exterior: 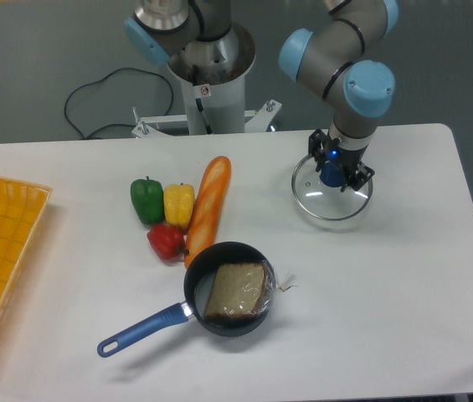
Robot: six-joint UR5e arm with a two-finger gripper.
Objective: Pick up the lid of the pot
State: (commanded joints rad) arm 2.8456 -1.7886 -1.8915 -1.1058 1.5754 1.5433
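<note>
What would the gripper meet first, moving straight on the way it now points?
Probably the white table top, under the glass pot lid held in the jaws; any gap there is unclear from this view.

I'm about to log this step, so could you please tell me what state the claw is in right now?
Claw: closed, holding the pot lid by its blue knob.
</note>
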